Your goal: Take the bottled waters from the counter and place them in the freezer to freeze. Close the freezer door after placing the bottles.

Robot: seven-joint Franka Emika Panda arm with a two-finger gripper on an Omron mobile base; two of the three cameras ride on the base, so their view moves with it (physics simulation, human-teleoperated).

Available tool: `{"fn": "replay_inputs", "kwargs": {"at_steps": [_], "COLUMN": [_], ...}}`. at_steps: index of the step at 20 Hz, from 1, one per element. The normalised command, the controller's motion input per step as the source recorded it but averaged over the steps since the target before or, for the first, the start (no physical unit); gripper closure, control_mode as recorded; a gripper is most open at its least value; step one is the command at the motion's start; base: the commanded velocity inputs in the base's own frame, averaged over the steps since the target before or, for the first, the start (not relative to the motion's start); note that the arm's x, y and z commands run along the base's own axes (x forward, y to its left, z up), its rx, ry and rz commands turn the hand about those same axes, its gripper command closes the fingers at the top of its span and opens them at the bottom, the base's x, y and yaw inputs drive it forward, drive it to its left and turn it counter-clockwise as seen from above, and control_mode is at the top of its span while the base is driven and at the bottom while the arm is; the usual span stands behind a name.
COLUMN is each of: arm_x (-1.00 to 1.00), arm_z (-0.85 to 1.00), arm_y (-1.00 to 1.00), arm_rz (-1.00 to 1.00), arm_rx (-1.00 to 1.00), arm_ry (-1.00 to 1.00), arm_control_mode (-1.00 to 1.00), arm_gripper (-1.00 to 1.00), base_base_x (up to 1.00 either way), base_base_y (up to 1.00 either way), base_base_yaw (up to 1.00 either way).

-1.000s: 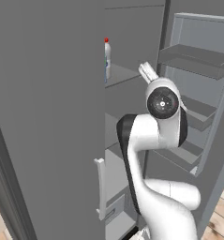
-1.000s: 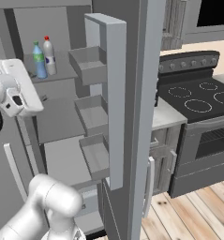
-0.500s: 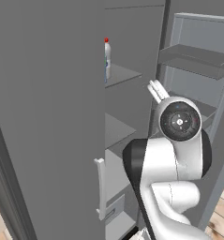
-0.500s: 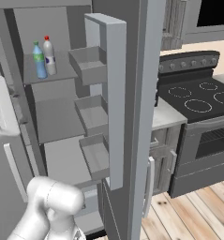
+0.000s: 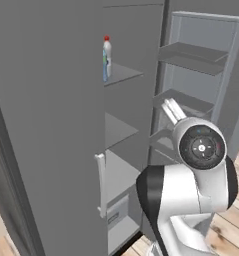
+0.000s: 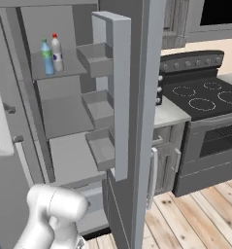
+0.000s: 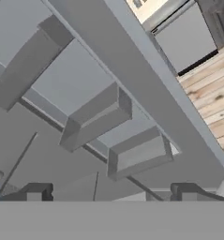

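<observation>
Arm drawing back from the freezer

The arm has swung lower and rightward in the left base view, away from the shelves; its hand has slid to the right base view's left edge.

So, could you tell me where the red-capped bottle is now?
The red-capped bottle stands on the freezer's top shelf, beside the blue bottle.

Two bottled waters stand on the open freezer's top shelf.

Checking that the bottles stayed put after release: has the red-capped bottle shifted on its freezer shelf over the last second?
No. The red-capped bottle stands upright beside the blue bottle on the same upper freezer shelf, as before.
</observation>
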Motion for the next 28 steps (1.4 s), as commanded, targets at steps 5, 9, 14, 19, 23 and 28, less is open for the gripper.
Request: {"fn": "replay_inputs", "kwargs": {"at_steps": [5, 9, 14, 19, 23, 28], "arm_x": [0.00, 0.00, 0.00, 0.00, 0.00, 0.00], "arm_z": [0.00, 0.00, 0.00, 0.00, 0.00, 0.00], "arm_y": [0.00, 0.00, 0.00, 0.00, 0.00, 0.00], "arm_rz": [0.00, 0.00, 0.00, 0.00, 0.00, 0.00], "arm_rx": [0.00, 0.00, 0.00, 0.00, 0.00, 0.00], "arm_ry": [0.00, 0.00, 0.00, 0.00, 0.00, 0.00], "arm_control_mode": [1.00, 1.00, 1.00, 1.00, 1.00, 1.00], "arm_gripper": [-1.00, -1.00, -1.00, -1.00, -1.00, -1.00], "base_base_x": [-1.00, -0.93, -0.39, -0.12, 0.08, 0.22], "base_base_y": [-0.05, -0.44, -0.81, -0.83, -0.80, -0.79], "base_base_yaw": [0.00, 0.00, 0.11, 0.28, 0.29, 0.33]}}
